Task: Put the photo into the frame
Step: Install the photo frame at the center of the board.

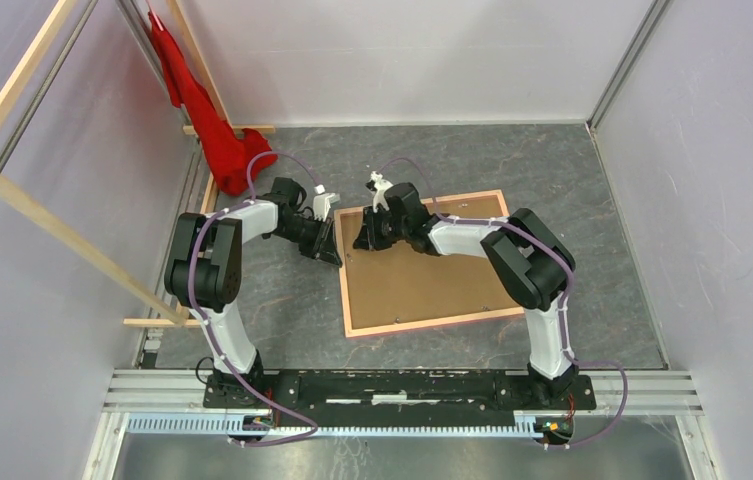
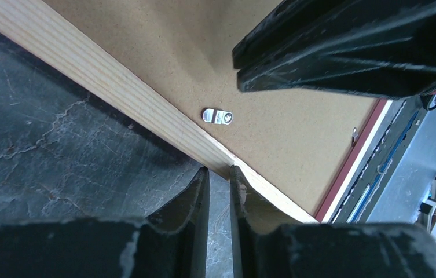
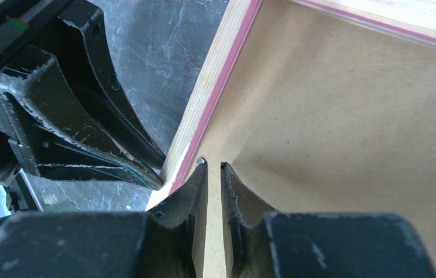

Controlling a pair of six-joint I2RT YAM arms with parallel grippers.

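The frame (image 1: pixel 432 322) lies face down on the dark table, its pale wood back up and a pink edge showing. The brown backing board (image 1: pixel 422 280) sits inside it. The photo is not in view. My left gripper (image 1: pixel 332 255) is at the frame's left rail (image 2: pixel 117 87), its fingertips (image 2: pixel 219 171) touching the rail's outer edge, jaws nearly together with only table between them. My right gripper (image 1: pixel 362 243) points down at the board near the frame's far left corner (image 3: pixel 211 165), jaws nearly together and empty. A small metal tab (image 2: pixel 218 116) lies on the board.
A red cloth (image 1: pixel 202 110) hangs on a wooden rack (image 1: pixel 42 215) at the far left. Grey walls close in the table on three sides. A metal rail (image 1: pixel 402 385) carries the arm bases at the near edge.
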